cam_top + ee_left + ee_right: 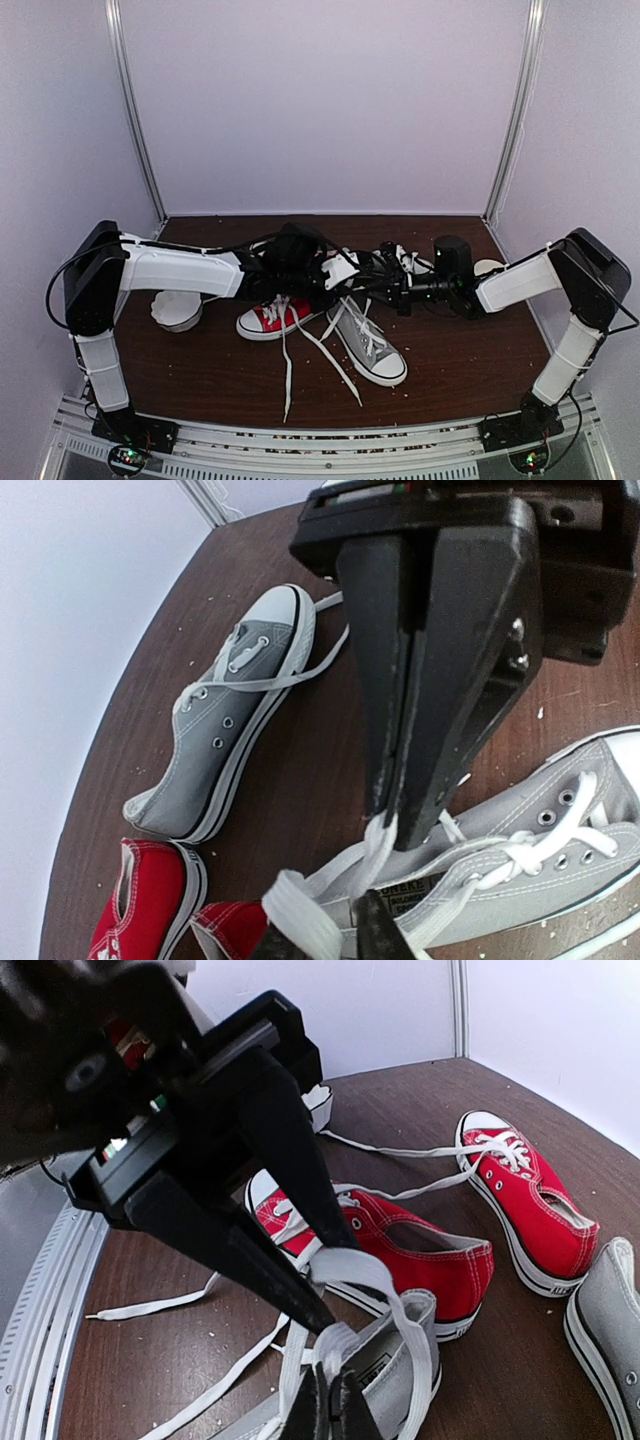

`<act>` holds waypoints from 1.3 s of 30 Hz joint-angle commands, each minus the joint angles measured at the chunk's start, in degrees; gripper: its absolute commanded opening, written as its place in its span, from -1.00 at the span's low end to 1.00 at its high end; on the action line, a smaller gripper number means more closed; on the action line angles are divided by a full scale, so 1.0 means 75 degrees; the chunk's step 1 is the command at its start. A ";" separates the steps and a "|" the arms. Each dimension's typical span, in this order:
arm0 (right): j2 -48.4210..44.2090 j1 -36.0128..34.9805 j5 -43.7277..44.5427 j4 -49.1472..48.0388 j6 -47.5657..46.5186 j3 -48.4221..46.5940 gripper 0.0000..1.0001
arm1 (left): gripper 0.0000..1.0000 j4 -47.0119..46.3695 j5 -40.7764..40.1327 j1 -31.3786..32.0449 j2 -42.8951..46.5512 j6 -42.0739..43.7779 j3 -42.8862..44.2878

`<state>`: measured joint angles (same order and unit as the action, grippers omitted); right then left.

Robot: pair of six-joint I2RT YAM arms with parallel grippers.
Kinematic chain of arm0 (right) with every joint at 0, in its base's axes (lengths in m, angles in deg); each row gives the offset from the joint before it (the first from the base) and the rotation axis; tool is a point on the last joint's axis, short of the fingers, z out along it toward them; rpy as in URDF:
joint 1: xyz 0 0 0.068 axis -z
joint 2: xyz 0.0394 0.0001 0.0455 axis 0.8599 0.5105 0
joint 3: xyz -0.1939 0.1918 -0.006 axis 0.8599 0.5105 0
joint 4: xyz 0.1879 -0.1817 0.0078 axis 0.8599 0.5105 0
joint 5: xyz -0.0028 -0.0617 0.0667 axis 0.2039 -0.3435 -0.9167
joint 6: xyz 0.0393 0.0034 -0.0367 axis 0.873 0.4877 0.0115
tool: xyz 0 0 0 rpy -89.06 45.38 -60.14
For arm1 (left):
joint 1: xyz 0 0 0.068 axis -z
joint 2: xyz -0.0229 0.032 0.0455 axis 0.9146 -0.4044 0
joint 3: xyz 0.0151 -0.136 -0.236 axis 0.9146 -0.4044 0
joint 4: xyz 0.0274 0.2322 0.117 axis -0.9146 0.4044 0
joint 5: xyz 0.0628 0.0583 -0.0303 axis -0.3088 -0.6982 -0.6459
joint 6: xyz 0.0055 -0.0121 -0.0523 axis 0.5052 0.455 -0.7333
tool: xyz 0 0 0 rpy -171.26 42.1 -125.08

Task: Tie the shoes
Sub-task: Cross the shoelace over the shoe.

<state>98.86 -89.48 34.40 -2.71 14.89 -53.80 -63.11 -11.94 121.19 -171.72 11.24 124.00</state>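
Dark brown wooden table (200,380) flecked with white crumbs, enclosed by 3 plain pale lilac walls (320,100). 2 metal posts (133,110) at 11 and 1 o'clock. Metal rail (330,442) at 6 o'clock. Soft, even light.

— What do we see here?
— We see the near grey sneaker (372,345) on its sole, a white lace (370,1270) raised in a loop. The far grey sneaker (235,715) stands apart, laces untied.

Bowl (178,310) left on the table (200,380); right of it a sneaker (272,318), then one shoe (372,345); its mate (225,735) lies behind
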 commanded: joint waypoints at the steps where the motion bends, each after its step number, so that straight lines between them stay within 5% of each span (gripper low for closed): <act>1: 0.0055 0.0033 0.0078 -0.0619 0.0423 -0.0034 -1.00 | -0.54 -0.0071 -0.0133 -0.0039 -0.0098 0.0124 0.0186; 18: 0.0095 0.0015 0.0150 -0.0836 0.0815 -0.0139 -1.00 | -0.38 -0.0278 -0.0103 0.0012 -0.0532 0.0300 0.0512; 22: 0.0111 0.0015 0.0174 -0.0822 0.0881 -0.0174 -1.00 | -0.54 -0.0356 -0.0395 0.0096 -0.0596 0.0512 0.0506; 27: 0.0105 0.0024 0.0179 -0.0791 0.0930 -0.0189 -1.00 | -1.00 -0.0698 -0.0163 0.0125 -0.0352 0.0613 0.0121; 34: -0.0073 0.0027 0.0254 -0.0353 0.0831 -0.0324 -0.97 | -1.00 -0.0420 0.1088 0.0075 -0.0022 0.0753 -0.0139; 39: -0.0630 0.0030 0.0773 0.0153 0.0674 -0.0039 -0.59 | -1.00 -0.0206 0.1736 -0.0092 0.0209 0.0351 -0.0233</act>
<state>98.56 -89.45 36.81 -3.52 20.94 -54.56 -64.69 -4.68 121.45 -173.95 15.67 122.93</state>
